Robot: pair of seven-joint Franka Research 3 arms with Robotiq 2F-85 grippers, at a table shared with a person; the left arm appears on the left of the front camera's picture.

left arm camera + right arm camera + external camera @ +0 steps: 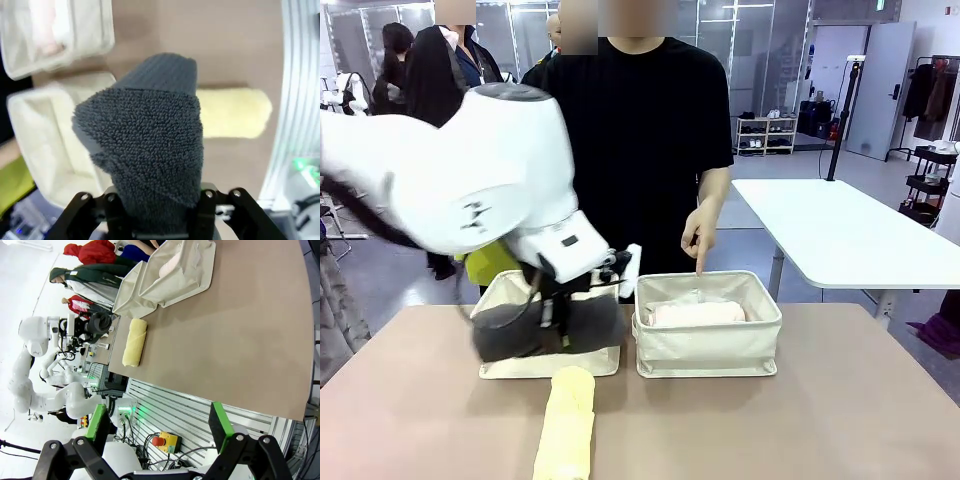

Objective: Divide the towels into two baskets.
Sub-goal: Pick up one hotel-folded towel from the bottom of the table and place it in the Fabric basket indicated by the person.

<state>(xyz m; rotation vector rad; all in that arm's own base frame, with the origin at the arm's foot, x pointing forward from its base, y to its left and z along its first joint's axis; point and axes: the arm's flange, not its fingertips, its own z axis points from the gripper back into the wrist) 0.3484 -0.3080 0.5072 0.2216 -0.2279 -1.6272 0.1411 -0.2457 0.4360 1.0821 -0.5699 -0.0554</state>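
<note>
My left gripper (pixel 555 325) is shut on the dark grey towel (pixel 545 330), holding it just above the front wall of the left basket (pixel 550 362). In the left wrist view the grey towel (pixel 150 145) hangs from the gripper (pixel 155 212) over the table beside the left basket (pixel 35 145). The pale yellow towel (pixel 567 425) lies on the table in front of that basket. The right basket (pixel 708 348) holds the pale pink towel (pixel 695 314), with a bit of white cloth behind it. My right gripper (pixel 159 426) is open off the table's edge, holding nothing.
A person in black stands behind the baskets, one hand (pixel 700 235) pointing down at the right basket's far rim. A white table (pixel 840 230) stands at the back right. The brown tabletop (pixel 800 420) is bare to the right of the yellow towel (pixel 135 342).
</note>
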